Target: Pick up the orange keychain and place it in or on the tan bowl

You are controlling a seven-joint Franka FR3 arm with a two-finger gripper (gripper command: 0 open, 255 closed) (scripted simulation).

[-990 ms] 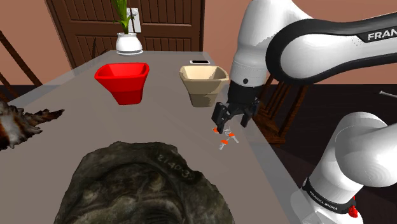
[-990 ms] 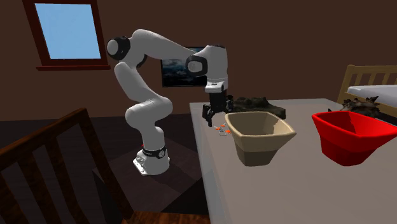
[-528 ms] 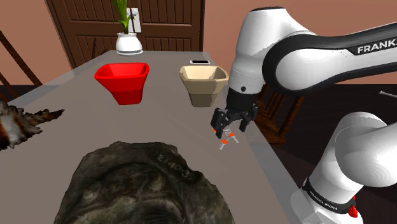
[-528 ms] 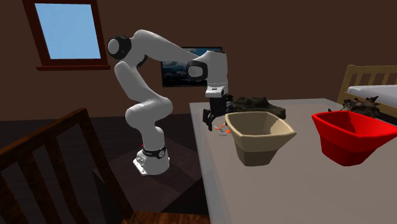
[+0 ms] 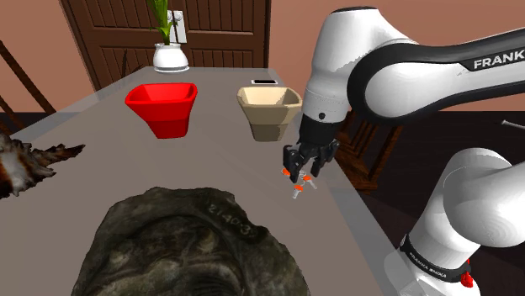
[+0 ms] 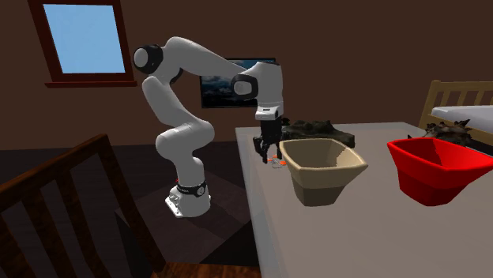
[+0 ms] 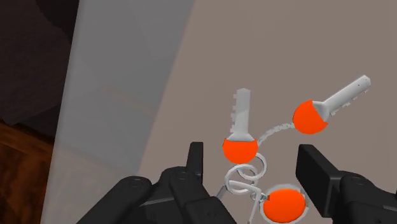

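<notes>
Two fingers (image 7: pixel 317 173) of the hand (image 7: pixel 254 154) stand apart astride the orange keychain (image 7: pixel 240 147), which lies flat on the bench (image 5: pixel 210 160) close to the edge beside the arm (image 5: pixel 471 202), near the tan bowl (image 5: pixel 269 126).

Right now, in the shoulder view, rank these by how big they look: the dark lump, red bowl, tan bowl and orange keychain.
1. dark lump, largest, though it lies nearest the camera, which inflates it.
2. red bowl and tan bowl: too alike to rank.
3. orange keychain, clearly smallest.
</notes>
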